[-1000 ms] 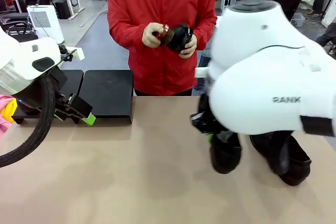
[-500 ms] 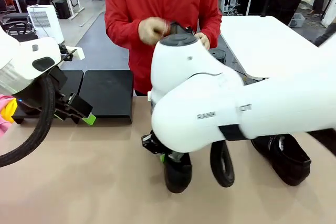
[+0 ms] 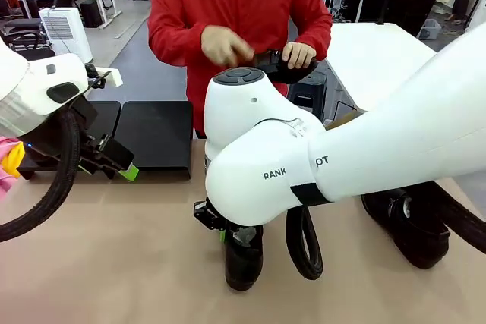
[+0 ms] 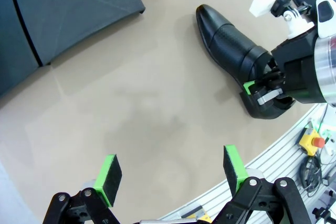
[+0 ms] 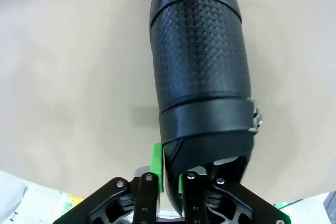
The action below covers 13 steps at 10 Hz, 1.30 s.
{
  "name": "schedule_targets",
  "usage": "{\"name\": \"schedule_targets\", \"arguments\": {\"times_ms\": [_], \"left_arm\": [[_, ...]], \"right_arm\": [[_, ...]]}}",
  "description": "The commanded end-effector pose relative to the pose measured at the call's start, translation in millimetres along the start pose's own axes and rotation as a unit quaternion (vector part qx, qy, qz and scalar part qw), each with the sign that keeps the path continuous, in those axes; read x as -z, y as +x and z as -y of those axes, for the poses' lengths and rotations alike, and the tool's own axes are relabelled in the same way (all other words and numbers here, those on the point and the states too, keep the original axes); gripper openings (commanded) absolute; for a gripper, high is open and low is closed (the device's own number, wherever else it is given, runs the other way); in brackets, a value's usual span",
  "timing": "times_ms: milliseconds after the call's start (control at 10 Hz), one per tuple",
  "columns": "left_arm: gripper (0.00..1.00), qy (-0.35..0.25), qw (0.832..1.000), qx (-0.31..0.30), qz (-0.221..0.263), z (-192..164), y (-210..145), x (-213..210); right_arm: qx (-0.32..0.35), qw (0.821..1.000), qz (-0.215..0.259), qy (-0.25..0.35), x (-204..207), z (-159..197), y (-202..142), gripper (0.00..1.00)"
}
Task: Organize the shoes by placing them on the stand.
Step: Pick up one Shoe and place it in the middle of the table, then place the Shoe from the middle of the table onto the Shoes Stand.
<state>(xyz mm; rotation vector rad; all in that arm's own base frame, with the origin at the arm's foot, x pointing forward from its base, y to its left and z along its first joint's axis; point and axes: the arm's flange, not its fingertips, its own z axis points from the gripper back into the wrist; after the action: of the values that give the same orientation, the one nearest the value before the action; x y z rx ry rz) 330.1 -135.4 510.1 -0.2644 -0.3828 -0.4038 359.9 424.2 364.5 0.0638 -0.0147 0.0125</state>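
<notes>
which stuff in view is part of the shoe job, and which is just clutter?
Job: heel-gripped shoe, right gripper, shoe at table's right, shoe in the person's hands, stand.
Lying about: white floor appliance, red-button box, white table behind.

Right arm (image 3: 304, 149) hides heel end of shoe (image 3: 243, 267); person's hand (image 3: 224, 45) blurred
</notes>
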Motion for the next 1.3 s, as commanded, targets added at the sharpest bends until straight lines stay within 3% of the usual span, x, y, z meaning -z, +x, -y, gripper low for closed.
{"name": "schedule_targets", "arguments": {"times_ms": [0,300,500,600,1200], "left_arm": [[1.00,-0.007,1.000,0.005,0.000,-1,-1,0],[1.00,-0.007,1.000,0.005,0.000,-1,-1,0],[1.00,-0.007,1.000,0.005,0.000,-1,-1,0],[1.00,-0.007,1.000,0.005,0.000,-1,-1,0],[1.00,-0.007,1.000,0.005,0.000,-1,-1,0]], "right_arm": [[0.016,1.000,0.004,-0.002,0,-5,5,0.53],[0.014,0.999,0.003,0.030,-18,6,-2,1.00],[-0.006,0.998,-0.030,0.048,-40,23,-11,1.00],[0.012,1.000,-0.005,0.021,-15,2,2,1.00],[0.012,1.000,-0.005,0.021,-15,2,2,1.00]]}}
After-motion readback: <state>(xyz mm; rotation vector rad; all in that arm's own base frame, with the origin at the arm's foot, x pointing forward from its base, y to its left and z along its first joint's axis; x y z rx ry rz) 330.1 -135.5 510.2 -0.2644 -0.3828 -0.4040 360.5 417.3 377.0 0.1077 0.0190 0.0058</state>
